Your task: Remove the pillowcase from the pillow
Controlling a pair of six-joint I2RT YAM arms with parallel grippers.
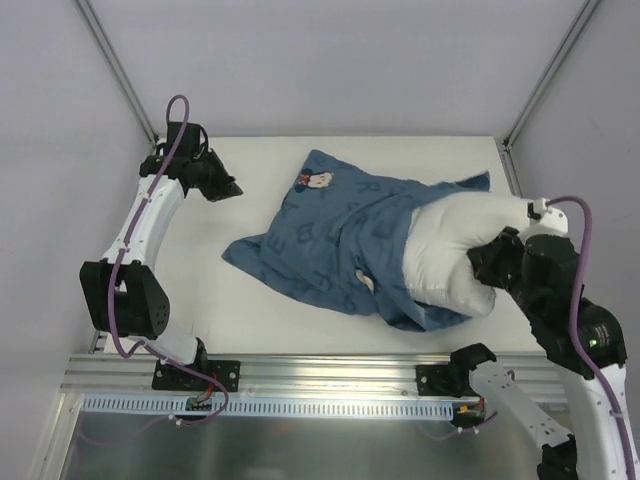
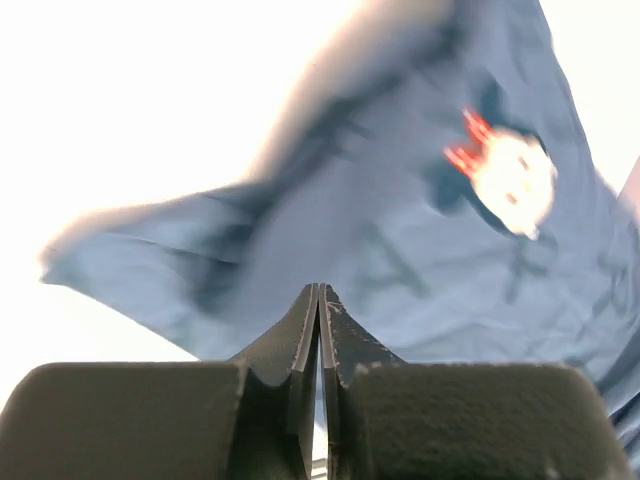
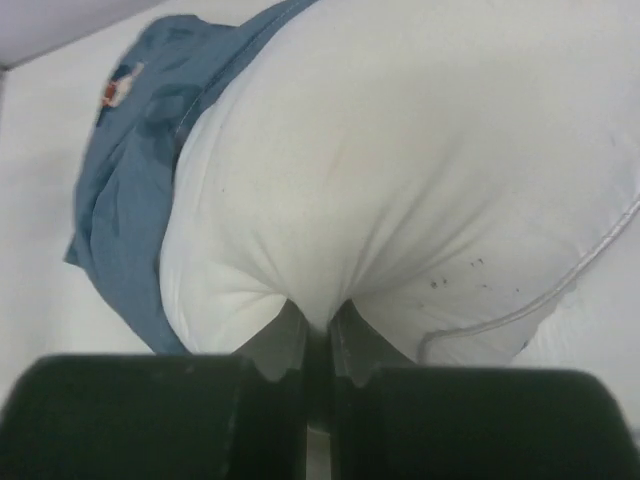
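Right gripper [image 3: 318, 318] clamped on fold of pillow [image 1: 445, 245], right side of table [image 1: 265, 310]; pillowcase [image 1: 320, 240] half off, mid-table. Left gripper [image 1: 228, 188] closed on nothing, clear of pillowcase. We reckon pulling drags pillowcase along, unanchored; thin pinch may slip.

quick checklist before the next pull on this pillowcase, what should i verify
1. Right claw grips the plump white rectangular pillow: ok, it is shut on a pinch of the exposed end.
2. No blue fabric caught in that pinch: ok, only white cloth shows between the fingers.
3. Left claw anchors the soft blue printed fabric pillowcase: not ok, it is shut on nothing and apart from the fabric.
4. Pillow end out of the opening: ok, it bulges out on the right side.
5. How much pillow remains inside: cannot tell, it is covered.
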